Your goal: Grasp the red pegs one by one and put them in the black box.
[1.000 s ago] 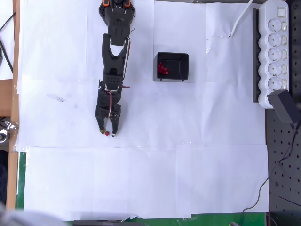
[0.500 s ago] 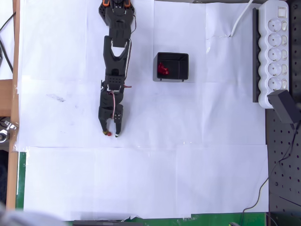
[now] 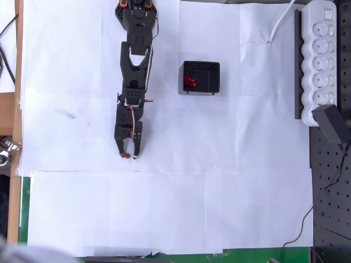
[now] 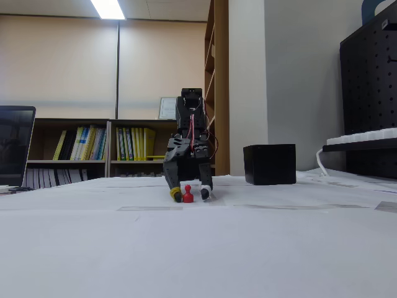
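A single red peg (image 3: 126, 156) (image 4: 188, 195) stands upright on the white paper, between the two fingertips of my black gripper (image 3: 127, 155) (image 4: 189, 193). The jaws stand open on either side of it, tips down at the paper. In the fixed view small gaps show between the peg and each finger. The black box (image 3: 201, 78) (image 4: 269, 164) sits up and to the right of the arm in the overhead view, and several red pegs (image 3: 190, 80) lie in its left half.
A white power strip (image 3: 321, 55) and a black adapter (image 3: 334, 123) lie along the right edge. A black pegboard (image 3: 329, 192) fills the lower right corner. White paper (image 3: 164, 208) covers the table in front of the gripper.
The gripper slid slightly to the right and its jaws drew in closer around the peg. The peg has shifted slightly to the right with it.
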Controlling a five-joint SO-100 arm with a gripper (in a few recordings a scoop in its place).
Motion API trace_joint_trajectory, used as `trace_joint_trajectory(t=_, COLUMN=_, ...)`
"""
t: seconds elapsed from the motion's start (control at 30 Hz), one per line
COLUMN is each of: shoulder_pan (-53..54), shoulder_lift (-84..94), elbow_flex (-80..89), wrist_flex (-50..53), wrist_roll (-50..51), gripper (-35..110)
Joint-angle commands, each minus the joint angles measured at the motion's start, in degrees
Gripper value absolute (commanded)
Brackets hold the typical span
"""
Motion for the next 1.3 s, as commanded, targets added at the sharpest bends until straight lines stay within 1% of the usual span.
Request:
trace_joint_trajectory(t=0.0, shoulder_pan=0.79, shoulder_lift=-0.70, elbow_flex=1.93, wrist_flex=-1.76, wrist_roll=-0.09, gripper=10)
trace_joint_trajectory(t=0.2, shoulder_pan=0.97, shoulder_lift=-0.88, elbow_flex=1.93, wrist_flex=-1.76, wrist_roll=-0.09, gripper=0)
trace_joint_trajectory(t=0.3, shoulder_pan=1.14, shoulder_lift=-0.97, elbow_flex=1.85, wrist_flex=-0.35, wrist_roll=-0.88, gripper=0)
trace_joint_trajectory(t=0.37, shoulder_pan=1.23, shoulder_lift=-1.76, elbow_flex=1.76, wrist_flex=3.16, wrist_roll=-1.67, gripper=0)
trace_joint_trajectory(t=0.4, shoulder_pan=1.32, shoulder_lift=-3.43, elbow_flex=1.76, wrist_flex=7.03, wrist_roll=-2.55, gripper=0)
trace_joint_trajectory(t=0.43, shoulder_pan=1.32, shoulder_lift=-5.89, elbow_flex=2.11, wrist_flex=13.45, wrist_roll=-3.69, gripper=0)
trace_joint_trajectory(t=0.47, shoulder_pan=1.23, shoulder_lift=-8.79, elbow_flex=3.34, wrist_flex=22.41, wrist_roll=-5.54, gripper=0)
trace_joint_trajectory(t=0.53, shoulder_pan=0.62, shoulder_lift=-13.89, elbow_flex=9.40, wrist_flex=44.38, wrist_roll=-10.28, gripper=0)
trace_joint_trajectory(t=0.57, shoulder_pan=0.09, shoulder_lift=-16.52, elbow_flex=11.34, wrist_flex=52.73, wrist_roll=-12.22, gripper=0)
trace_joint_trajectory(t=0.7, shoulder_pan=-4.13, shoulder_lift=-26.10, elbow_flex=15.38, wrist_flex=75.85, wrist_roll=-16.88, gripper=0)
trace_joint_trajectory(t=0.83, shoulder_pan=-11.43, shoulder_lift=-30.50, elbow_flex=26.28, wrist_flex=102.04, wrist_roll=-19.95, gripper=0)
trace_joint_trajectory(t=0.9, shoulder_pan=-16.52, shoulder_lift=-32.43, elbow_flex=30.94, wrist_flex=111.09, wrist_roll=-23.47, gripper=0)
trace_joint_trajectory(t=0.97, shoulder_pan=-21.62, shoulder_lift=-33.57, elbow_flex=36.56, wrist_flex=117.07, wrist_roll=-27.95, gripper=0)
trace_joint_trajectory(t=1.03, shoulder_pan=-26.54, shoulder_lift=-34.54, elbow_flex=41.31, wrist_flex=119.62, wrist_roll=-32.26, gripper=0)
trace_joint_trajectory(t=1.13, shoulder_pan=-34.28, shoulder_lift=-36.12, elbow_flex=43.59, wrist_flex=119.97, wrist_roll=-35.77, gripper=0)
trace_joint_trajectory(t=1.27, shoulder_pan=-43.07, shoulder_lift=-36.47, elbow_flex=40.96, wrist_flex=118.56, wrist_roll=-36.83, gripper=0)
